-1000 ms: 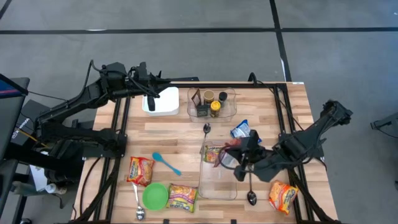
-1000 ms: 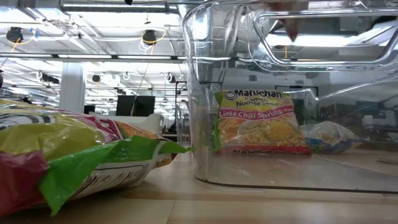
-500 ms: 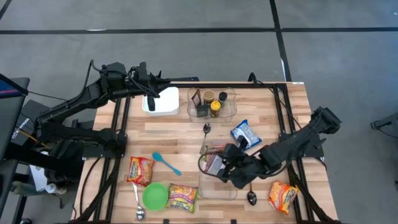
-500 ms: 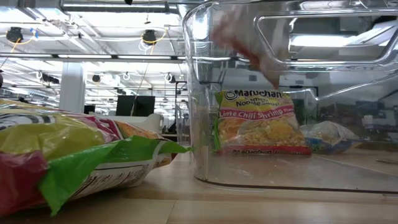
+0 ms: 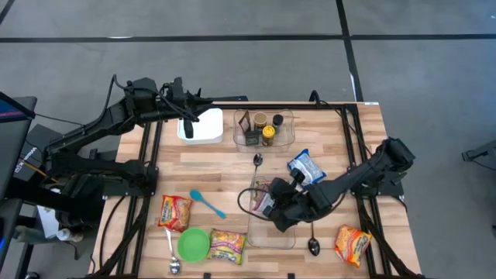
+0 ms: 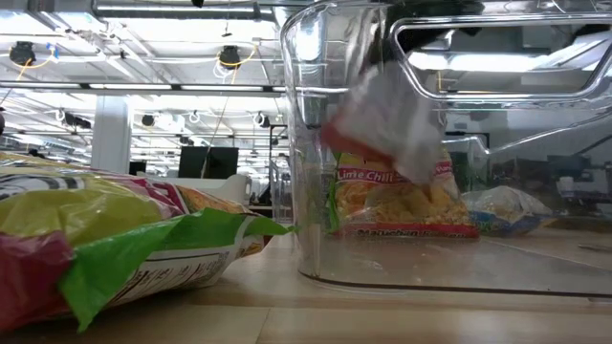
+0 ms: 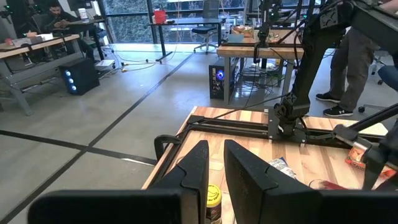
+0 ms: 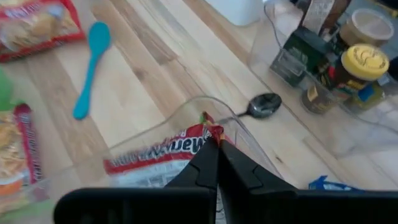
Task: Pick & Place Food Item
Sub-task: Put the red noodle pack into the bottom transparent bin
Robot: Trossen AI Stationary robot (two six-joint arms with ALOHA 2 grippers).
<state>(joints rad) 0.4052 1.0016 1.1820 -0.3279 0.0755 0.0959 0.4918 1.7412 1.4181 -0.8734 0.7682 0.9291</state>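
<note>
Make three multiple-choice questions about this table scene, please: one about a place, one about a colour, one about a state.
1. Where is the right gripper?
A. Over the clear bin
B. Over the white box
C. Beside the green bowl

2. What colour is the plastic spoon on the table?
A. Red
B. Blue
C. Yellow

3. What is the state of the right gripper?
A. Open and empty
B. Shut on a spoon
C. Shut on a noodle packet

Answers: 1 A, the high view shows it at the bin's far end. 2 B, it lies light blue between the packets. 3 C, the right wrist view shows the fingers pinching the packet's edge.
</note>
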